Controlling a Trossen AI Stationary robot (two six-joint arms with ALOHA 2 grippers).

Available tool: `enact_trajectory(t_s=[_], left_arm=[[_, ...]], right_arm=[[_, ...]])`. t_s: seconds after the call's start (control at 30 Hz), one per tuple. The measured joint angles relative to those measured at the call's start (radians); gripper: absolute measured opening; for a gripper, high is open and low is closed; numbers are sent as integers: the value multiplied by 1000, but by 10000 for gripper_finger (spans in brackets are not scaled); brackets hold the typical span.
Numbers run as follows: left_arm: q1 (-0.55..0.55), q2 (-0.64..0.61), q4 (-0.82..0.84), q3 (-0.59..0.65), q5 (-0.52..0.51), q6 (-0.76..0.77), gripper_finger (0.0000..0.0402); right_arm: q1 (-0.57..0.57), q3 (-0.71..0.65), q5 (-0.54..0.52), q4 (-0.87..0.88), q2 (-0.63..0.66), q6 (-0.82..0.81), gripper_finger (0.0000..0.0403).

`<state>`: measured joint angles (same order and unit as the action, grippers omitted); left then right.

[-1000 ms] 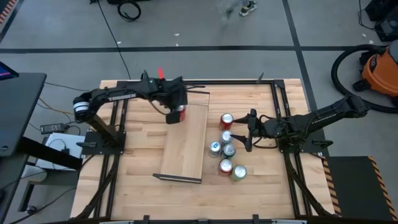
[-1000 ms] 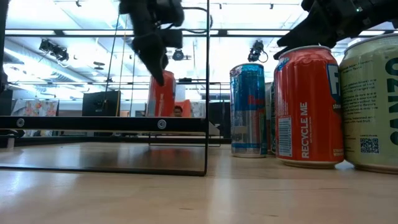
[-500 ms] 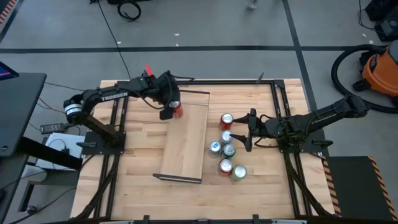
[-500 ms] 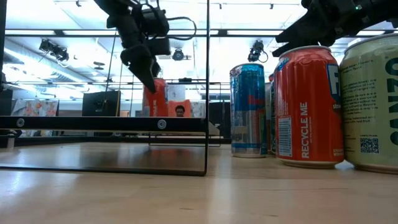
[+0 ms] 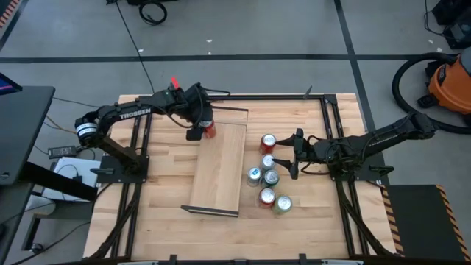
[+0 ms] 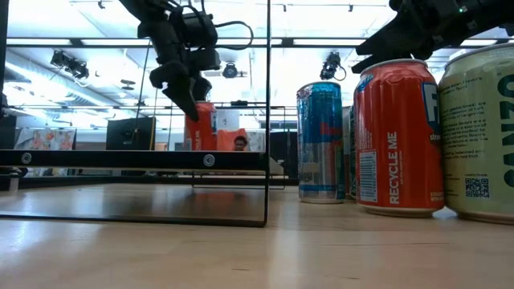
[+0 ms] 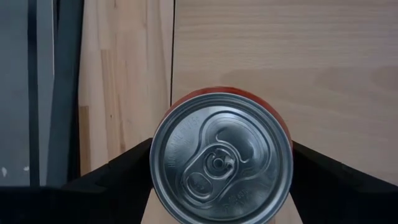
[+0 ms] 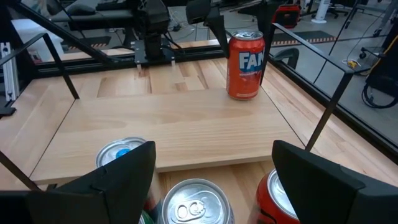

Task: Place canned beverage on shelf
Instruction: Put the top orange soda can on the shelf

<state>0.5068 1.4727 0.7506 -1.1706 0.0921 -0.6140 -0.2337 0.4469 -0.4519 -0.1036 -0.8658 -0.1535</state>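
A red can (image 5: 210, 132) stands upright on the light-wood shelf (image 5: 221, 165), at the shelf's far end by its left long edge; it also shows in the right wrist view (image 8: 244, 65) and the low view (image 6: 202, 127). My left gripper (image 5: 199, 129) is over it, shut on the can. In the left wrist view the can's silver top (image 7: 221, 158) fills the space between the two fingers. My right gripper (image 5: 288, 157) hangs open and empty over a cluster of cans (image 5: 268, 177) right of the shelf. My left gripper pinches the red can's side wall (image 7: 287, 134) between its two fingers (image 7: 336, 174), one on each side. The fingers come from above, pointing down. The can is upright and its base rests on the shelf (image 8: 174, 124). The can's top hides the contact itself.
Several upright cans stand close together right of the shelf, among them a red one (image 6: 397, 136), a blue one (image 6: 321, 140) and a pale green one (image 6: 482, 136). Thin black frame rails (image 5: 210, 211) stand at the shelf's short ends. Black frames run along the table's sides.
My left gripper has carried the red can toward the table's far left and down. The can stayed upright and now stands on the shelf's far end. In the last half second it has hardly moved.
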Motion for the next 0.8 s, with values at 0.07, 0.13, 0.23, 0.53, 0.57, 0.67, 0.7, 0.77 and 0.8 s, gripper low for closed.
enact_trajectory(t_s=[0.07, 0.13, 0.23, 0.53, 0.57, 0.67, 0.7, 0.77, 0.8], left_arm=[[0, 0, -1, 0, 0, -1, 316], [0, 0, 0, 0, 0, -5, 318], [-2, 0, 0, 0, 0, -34, 329], [-18, 0, -9, 0, 0, -34, 385], [-19, 0, -9, 0, 0, -32, 386], [-32, 0, -9, 0, -13, -29, 388], [-38, 0, -9, 0, -25, -29, 388], [-50, 0, -8, 0, -44, -16, 388], [-54, 0, -8, 0, -50, -10, 388]], right_arm=[[0, 0, 0, 0, 0, 0, 332], [0, 0, 0, 0, 0, 0, 332], [0, 0, 0, 0, 0, 3, 332], [0, 0, 0, 1, 0, 17, 332], [0, 0, 0, 1, 0, 17, 332], [0, 0, 0, 1, 0, 17, 332], [0, 0, 0, 1, 0, 17, 332], [0, 0, -1, 1, 0, 17, 332], [0, 0, -1, 1, 0, 17, 332]])
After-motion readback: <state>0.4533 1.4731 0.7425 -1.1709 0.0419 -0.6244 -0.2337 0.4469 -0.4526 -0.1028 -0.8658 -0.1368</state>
